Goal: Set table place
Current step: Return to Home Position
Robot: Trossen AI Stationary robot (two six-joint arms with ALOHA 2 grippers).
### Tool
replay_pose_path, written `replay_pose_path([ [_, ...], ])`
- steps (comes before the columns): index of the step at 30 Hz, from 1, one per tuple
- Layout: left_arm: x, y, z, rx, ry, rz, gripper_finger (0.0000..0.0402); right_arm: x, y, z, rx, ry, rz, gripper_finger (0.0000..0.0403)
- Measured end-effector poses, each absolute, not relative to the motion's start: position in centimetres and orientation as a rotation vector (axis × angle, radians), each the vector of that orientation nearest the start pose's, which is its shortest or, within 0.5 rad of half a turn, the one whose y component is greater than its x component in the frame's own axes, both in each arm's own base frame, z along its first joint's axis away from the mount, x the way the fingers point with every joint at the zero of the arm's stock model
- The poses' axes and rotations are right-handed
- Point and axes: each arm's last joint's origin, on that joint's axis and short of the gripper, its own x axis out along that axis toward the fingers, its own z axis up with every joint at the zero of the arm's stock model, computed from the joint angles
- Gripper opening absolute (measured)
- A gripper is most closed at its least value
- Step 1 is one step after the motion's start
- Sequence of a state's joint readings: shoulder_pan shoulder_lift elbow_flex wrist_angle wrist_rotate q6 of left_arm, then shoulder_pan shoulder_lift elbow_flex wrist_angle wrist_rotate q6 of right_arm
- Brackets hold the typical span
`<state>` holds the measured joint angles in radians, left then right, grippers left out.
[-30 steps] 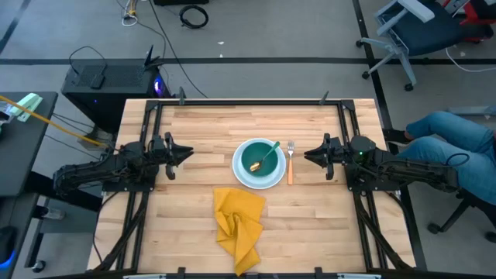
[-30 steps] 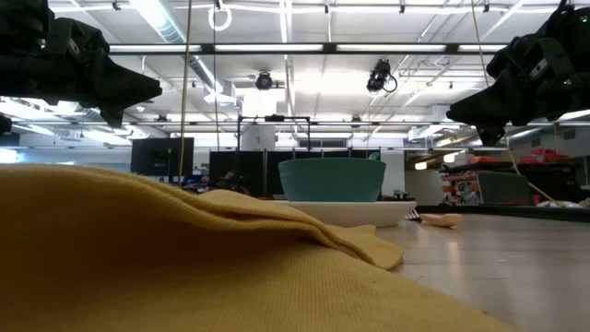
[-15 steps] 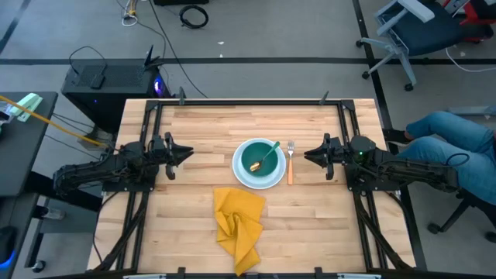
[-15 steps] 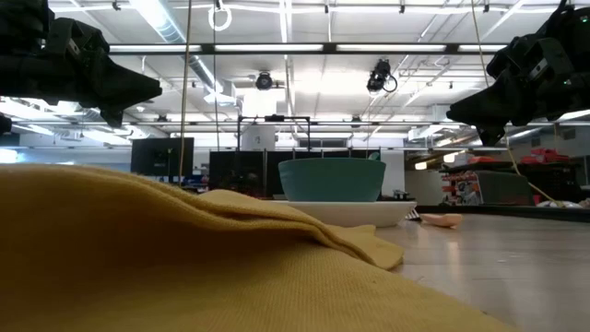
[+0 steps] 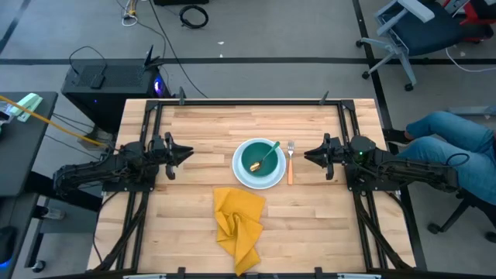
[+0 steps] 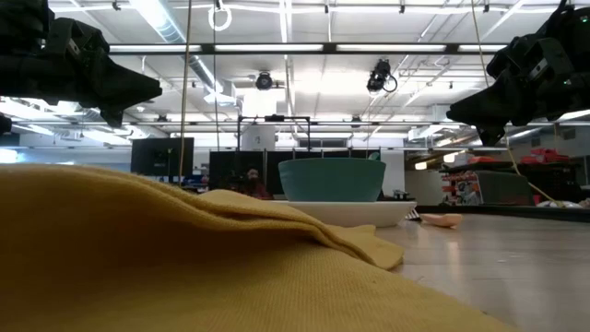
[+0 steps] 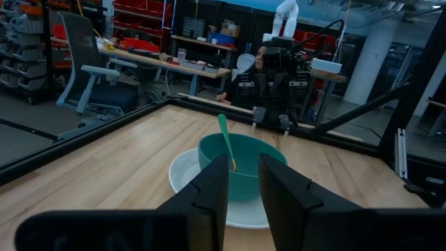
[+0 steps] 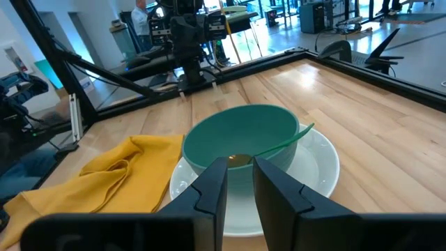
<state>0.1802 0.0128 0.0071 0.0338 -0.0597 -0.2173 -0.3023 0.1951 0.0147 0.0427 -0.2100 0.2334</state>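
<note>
The round green bowl (image 5: 258, 157) on the white plate (image 5: 242, 177) is centred on the light-wood butcher-block table (image 5: 194, 124), flanked by the left gripper (image 5: 186, 154) and, more closely, the right gripper (image 5: 308, 156), each narrowly parted and empty.

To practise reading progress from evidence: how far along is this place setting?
Done: the green bowl sits on the white plate, the spoon lies in it, the fork lies right of the plate. In hand: nothing; the left gripper and right gripper hang empty at the sides of the table. Left: perhaps tidying the crumpled yellow napkin near the plate.
</note>
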Motion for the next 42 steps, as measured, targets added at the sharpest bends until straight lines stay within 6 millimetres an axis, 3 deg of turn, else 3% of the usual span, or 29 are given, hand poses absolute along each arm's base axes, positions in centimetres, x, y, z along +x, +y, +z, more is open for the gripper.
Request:
replay_pose_path([
  [42, 9.61, 1.93, 16.82, -0.214, -0.054, 0.236, 0.0089, 10.49, -2.64, 15.65, 0.268, 0.122, -0.107, 0.0077],
])
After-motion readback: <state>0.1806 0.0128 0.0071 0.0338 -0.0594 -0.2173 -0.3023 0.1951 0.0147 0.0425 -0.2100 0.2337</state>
